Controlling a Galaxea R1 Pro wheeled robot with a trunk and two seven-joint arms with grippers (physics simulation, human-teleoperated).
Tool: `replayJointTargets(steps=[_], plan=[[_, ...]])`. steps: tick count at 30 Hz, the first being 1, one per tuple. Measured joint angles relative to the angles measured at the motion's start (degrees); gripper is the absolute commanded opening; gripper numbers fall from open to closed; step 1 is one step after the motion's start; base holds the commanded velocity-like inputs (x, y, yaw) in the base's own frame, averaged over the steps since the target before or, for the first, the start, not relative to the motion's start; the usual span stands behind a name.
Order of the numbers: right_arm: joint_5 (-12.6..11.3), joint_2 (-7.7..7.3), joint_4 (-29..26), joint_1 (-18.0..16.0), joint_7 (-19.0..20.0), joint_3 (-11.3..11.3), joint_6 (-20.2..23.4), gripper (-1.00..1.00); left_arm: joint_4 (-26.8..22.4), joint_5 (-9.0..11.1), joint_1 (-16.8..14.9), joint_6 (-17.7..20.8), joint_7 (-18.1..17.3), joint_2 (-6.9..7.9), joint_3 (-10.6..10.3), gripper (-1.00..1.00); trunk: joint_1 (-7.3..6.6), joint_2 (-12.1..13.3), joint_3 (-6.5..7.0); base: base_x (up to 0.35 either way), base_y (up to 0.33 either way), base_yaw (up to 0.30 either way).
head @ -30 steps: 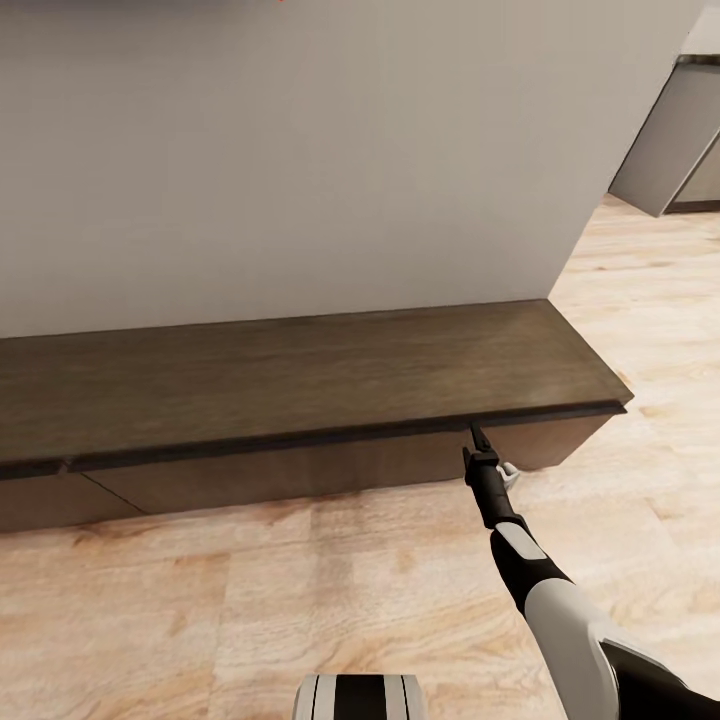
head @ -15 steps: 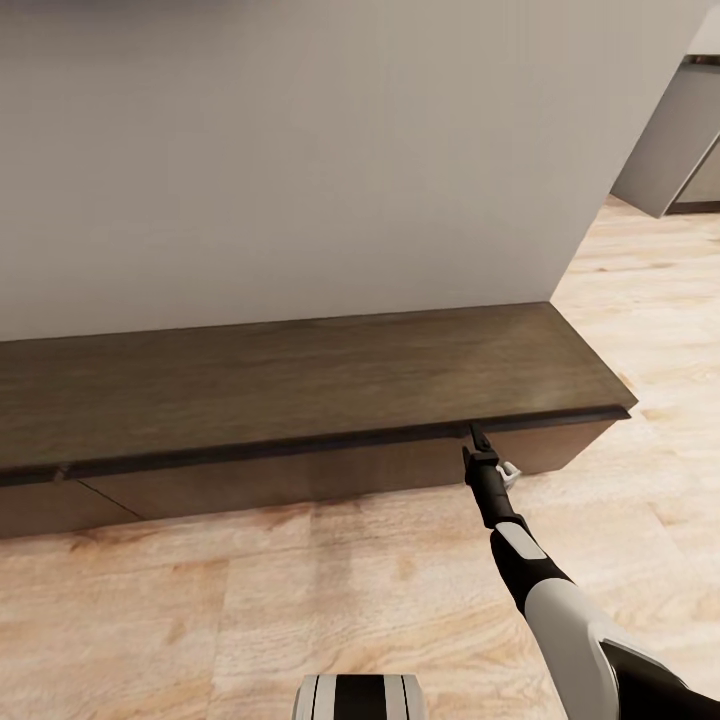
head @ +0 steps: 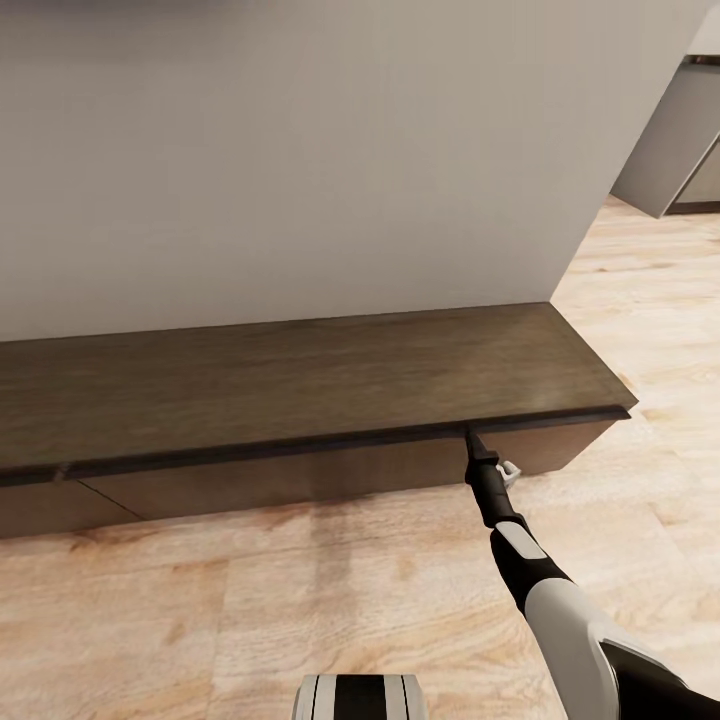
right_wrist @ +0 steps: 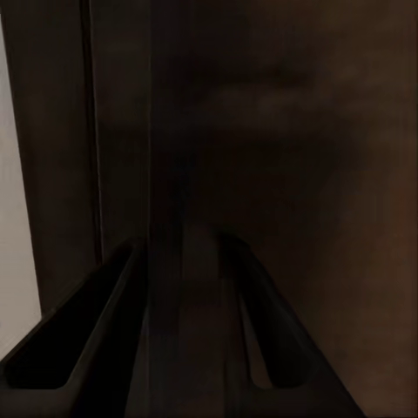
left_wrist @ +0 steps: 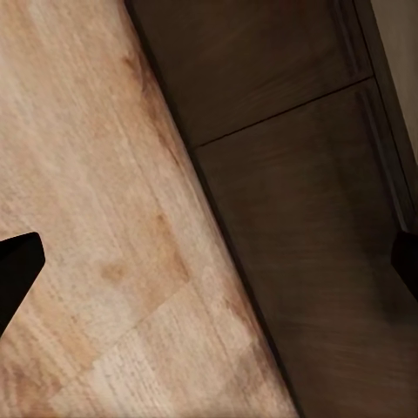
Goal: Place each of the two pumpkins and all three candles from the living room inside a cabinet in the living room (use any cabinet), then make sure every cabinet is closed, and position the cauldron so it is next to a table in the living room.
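Note:
The cabinet (head: 300, 380) is a long, low, dark-brown unit against the grey wall, its drawer fronts (head: 300, 475) close under the top's lip. My right gripper (head: 470, 437) reaches to the upper edge of the right-hand drawer front, its tip tucked under the lip. Seen from the right wrist, its fingers (right_wrist: 87, 331) stand close together around a thin dark strip of that front. My left gripper (left_wrist: 209, 266) hangs open over the floor beside the cabinet's front (left_wrist: 313, 261). Pumpkins, candles and cauldron are out of view.
Light wooden floor (head: 300, 600) runs along the cabinet's front and round its right end. A grey wall (head: 300, 150) rises behind the cabinet. A grey kitchen unit (head: 670, 140) stands far off at the upper right. My base (head: 360, 697) shows at the bottom edge.
The right gripper's fingers have closed together on the drawer front's upper edge. The picture has shifted a little with the camera. Nothing else moved.

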Motion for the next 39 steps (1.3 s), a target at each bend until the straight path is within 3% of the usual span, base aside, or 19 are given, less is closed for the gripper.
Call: replayJointTargets(steps=[39], plan=[[0.14, 0.03, -1.25, -0.01, -0.12, 0.22, -0.12, -1.00, 0.24, 0.00, 0.04, 0.00, 0.00, 0.06, 0.06, 1.00, 0.02, 0.00, 0.00, -0.030, 0.000, 0.000]])
